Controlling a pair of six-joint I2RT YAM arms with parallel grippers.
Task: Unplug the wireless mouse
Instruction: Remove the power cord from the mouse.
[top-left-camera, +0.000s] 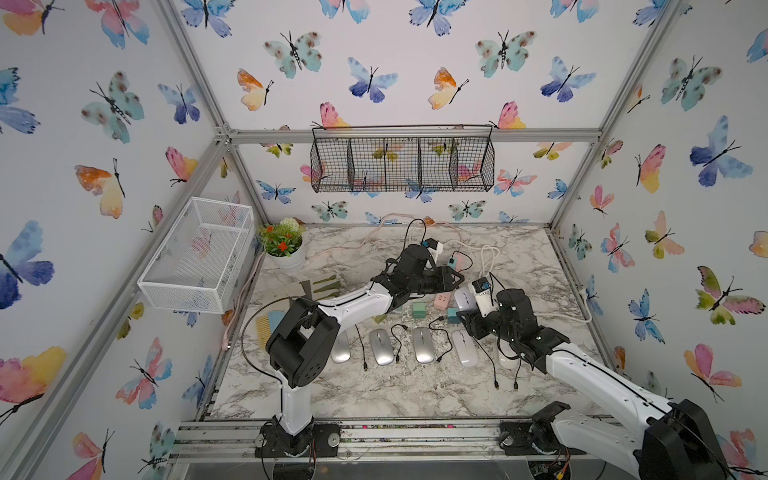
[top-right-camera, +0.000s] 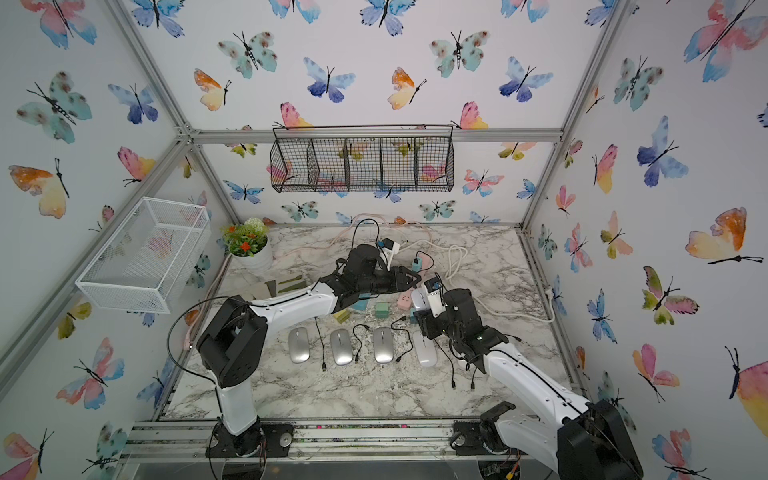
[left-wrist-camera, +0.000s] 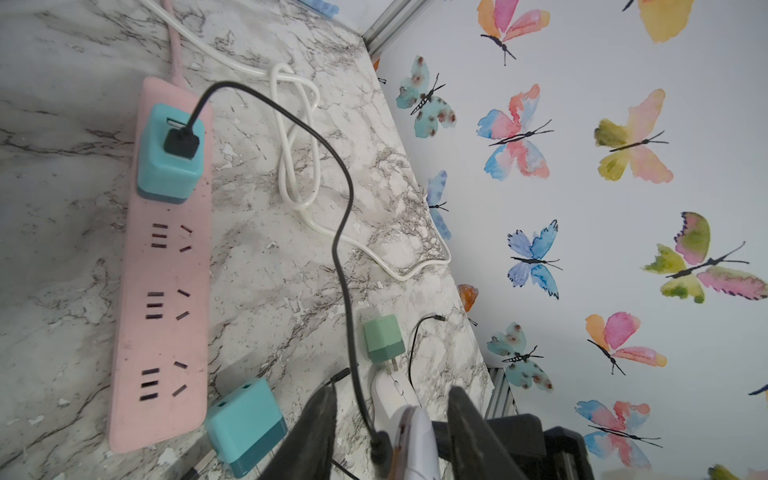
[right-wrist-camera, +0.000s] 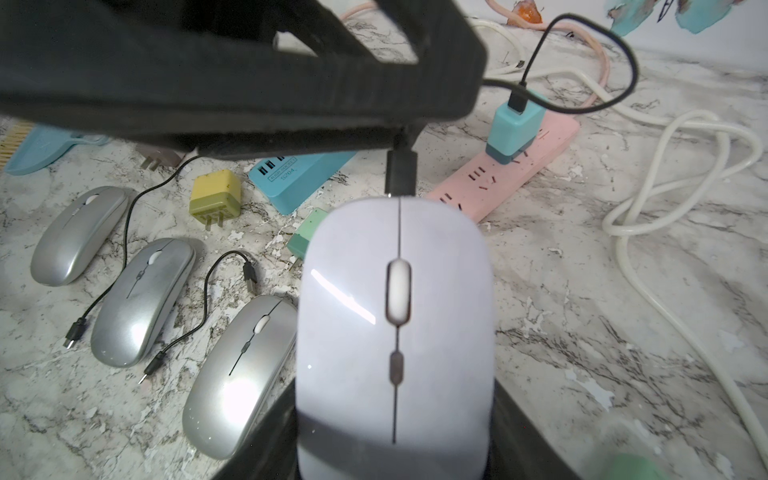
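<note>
Pulling the black plug (left-wrist-camera: 380, 446) straight out of the white mouse (right-wrist-camera: 395, 324) suits this step: left claw (left-wrist-camera: 390, 432) straddles the plug, jaws apart, not pinching; right claw (right-wrist-camera: 395, 424) grips the mouse above the tabletop (top-left-camera: 374, 390), centre-right, beside the pink power strip (left-wrist-camera: 162, 270). Count: three silver mice (right-wrist-camera: 143, 299), two other white mice (top-left-camera: 464, 348), lying nearer.

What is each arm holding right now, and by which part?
Right gripper grips the white mouse by its rear sides. Left gripper straddles the black plug, jaws apart; nothing held.
</note>
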